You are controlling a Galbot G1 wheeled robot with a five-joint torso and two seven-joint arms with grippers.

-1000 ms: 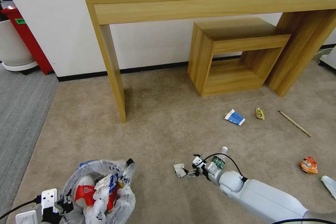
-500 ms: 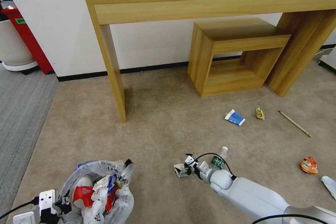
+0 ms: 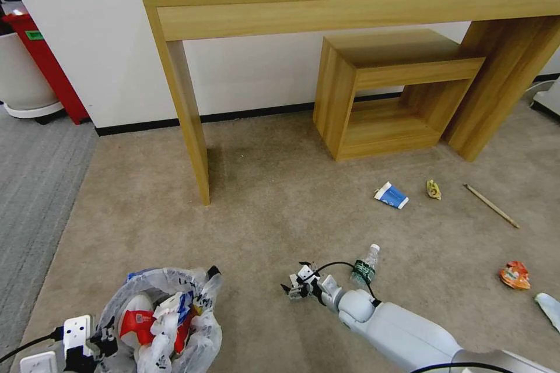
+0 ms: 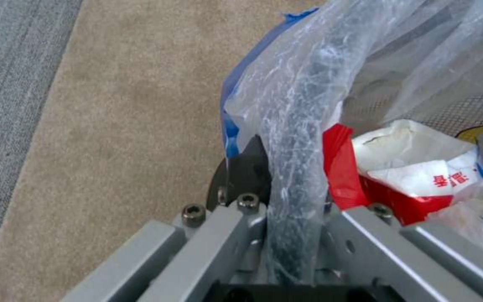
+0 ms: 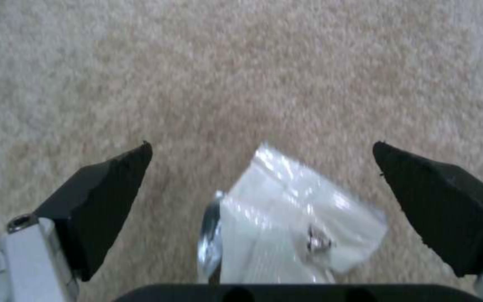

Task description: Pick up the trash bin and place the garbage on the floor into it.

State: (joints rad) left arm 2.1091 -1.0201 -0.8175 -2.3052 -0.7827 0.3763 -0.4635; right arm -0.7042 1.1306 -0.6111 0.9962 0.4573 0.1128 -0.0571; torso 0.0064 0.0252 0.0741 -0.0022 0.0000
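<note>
Trash bin (image 3: 166, 320), small, round, dark-framed, lined with a crinkly whitish plastic bag: we log it low on our left in the head view, over the beige-brown carpet floor (image 3: 274, 210), already holding red-and-white wrappers. Left gripper (image 4: 286, 247) is clenched on the bag-covered rim; our left wrist view shows this grasp, the mesh wall inside and red print on a white-and-red packet (image 4: 420, 176), characters we cannot read. Right gripper (image 5: 264, 209), jaws spread wide, hangs low over a small clear crinkled plastic wrapper (image 5: 292, 230) on the carpet; our right wrist view places the wrapper between the black pads (image 5: 107, 197), apparently untouched, though that view is blurred. From the head camera we note more garbage: a clear bottle with a green label (image 3: 365, 268) just beside the right arm, a blue-and-white carton (image 3: 391, 194), a yellow scrap (image 3: 433, 189), a thin wooden stick (image 3: 491, 205), an orange wrapper (image 3: 514, 274). Label text is too small to read.
</note>
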